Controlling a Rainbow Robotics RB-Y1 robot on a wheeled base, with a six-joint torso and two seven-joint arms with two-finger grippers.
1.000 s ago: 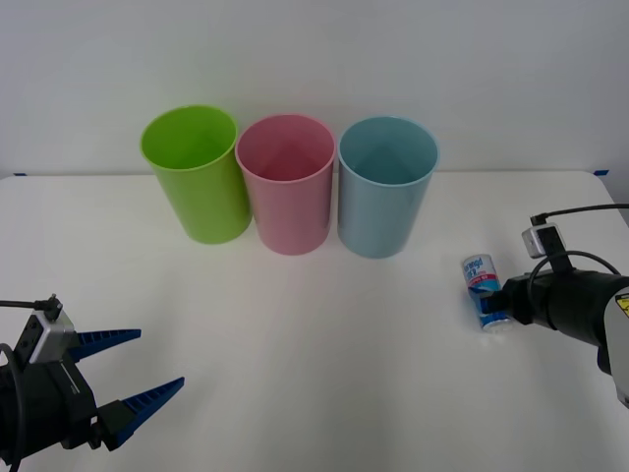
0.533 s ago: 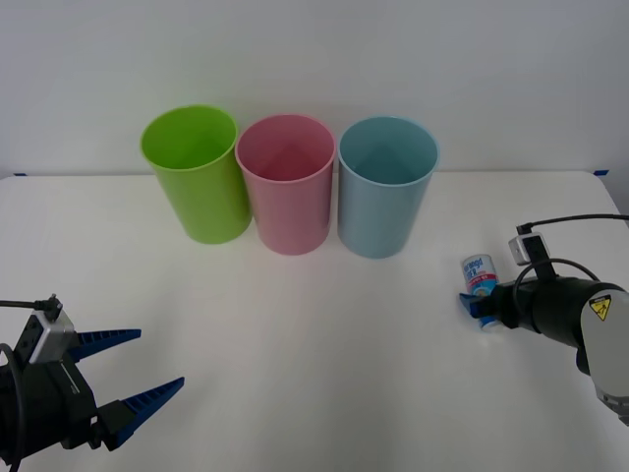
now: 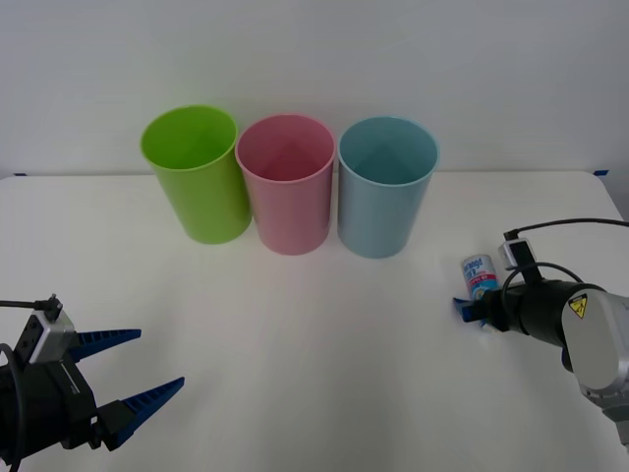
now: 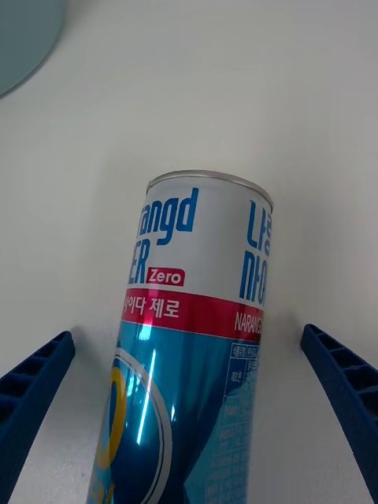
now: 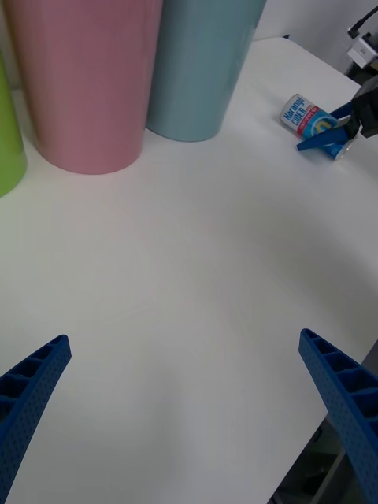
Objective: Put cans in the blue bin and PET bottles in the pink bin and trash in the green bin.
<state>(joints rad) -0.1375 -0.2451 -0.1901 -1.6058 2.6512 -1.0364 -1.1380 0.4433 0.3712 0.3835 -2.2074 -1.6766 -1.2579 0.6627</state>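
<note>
The can [image 3: 478, 273] lies on its side on the white table, right of the blue bin [image 3: 385, 187]; its white-and-blue label shows large in the right wrist view [image 4: 197, 315]. My right gripper [image 3: 479, 301] is open and straddles the can's near end, with a gap between each blue finger [image 4: 35, 386] and the can. The green bin [image 3: 197, 175], pink bin [image 3: 286, 185] and blue bin stand in a row at the back. My left gripper [image 3: 159, 358] is open and idle at the front left. The left wrist view shows the can [image 5: 302, 116] and right gripper [image 5: 327, 138].
The bins touch or nearly touch one another, and the pink bin [image 5: 79, 79] and blue bin [image 5: 201, 63] rise tall in the left wrist view. The white table [image 3: 314, 334] stretches bare between the arms. A cable loops over the right wrist [image 3: 550, 228].
My right gripper has moved down to the can. The left arm and the bins have not moved.
</note>
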